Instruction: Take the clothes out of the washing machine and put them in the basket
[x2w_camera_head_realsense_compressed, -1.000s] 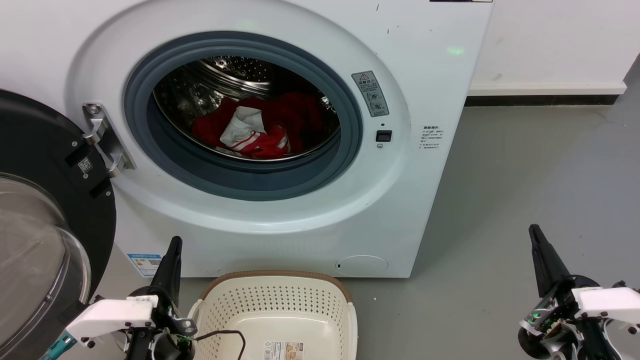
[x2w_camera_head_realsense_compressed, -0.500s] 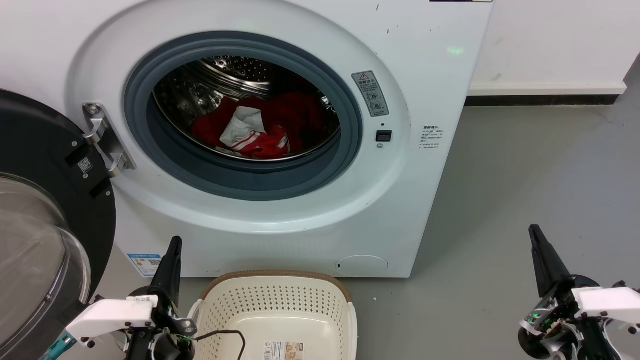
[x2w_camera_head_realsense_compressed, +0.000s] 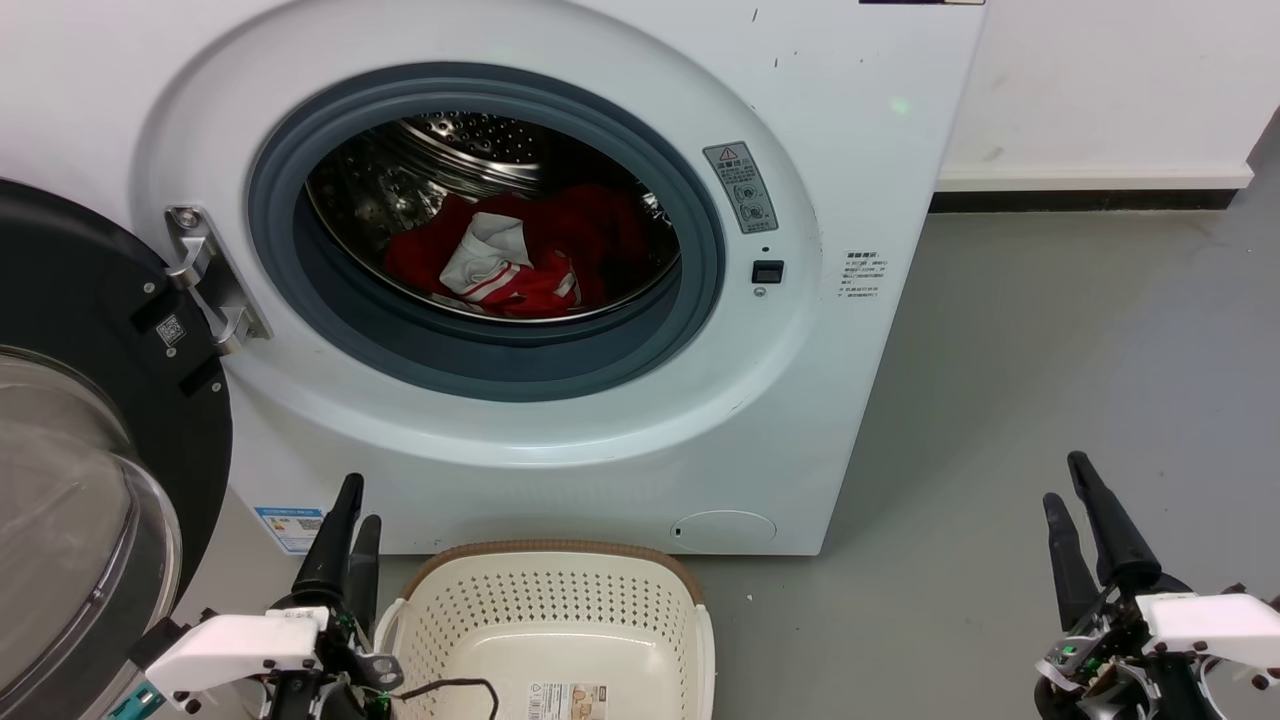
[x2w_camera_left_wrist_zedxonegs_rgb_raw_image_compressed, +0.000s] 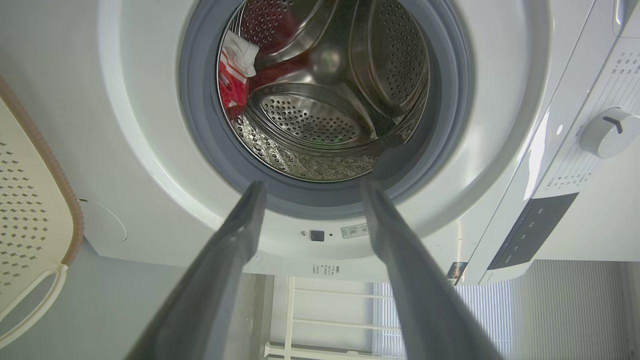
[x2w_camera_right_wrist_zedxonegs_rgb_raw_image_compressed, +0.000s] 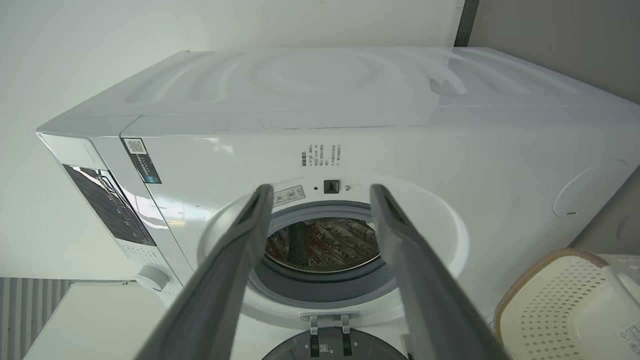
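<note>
The clothes, a crumpled red heap with white stripes and a white panel near its middle, lie on the bottom of the steel drum inside the washing machine. The heap is wider than it is tall, and its long axis runs left to right across the drum. A grey rubber ring circles the opening in front of the heap. The black-rimmed glass door stands swung open at the left on a metal hinge.

The cream basket sits on the grey floor just in front of the machine, below the opening, with a paper label visible on its bottom.

The left gripper is just beside the basket's left side, with its fingers pointing up toward the machine and its jaws parted, holding nothing. The right gripper is well apart at the lower right, above the floor, with its jaws likewise parted and holding nothing.
</note>
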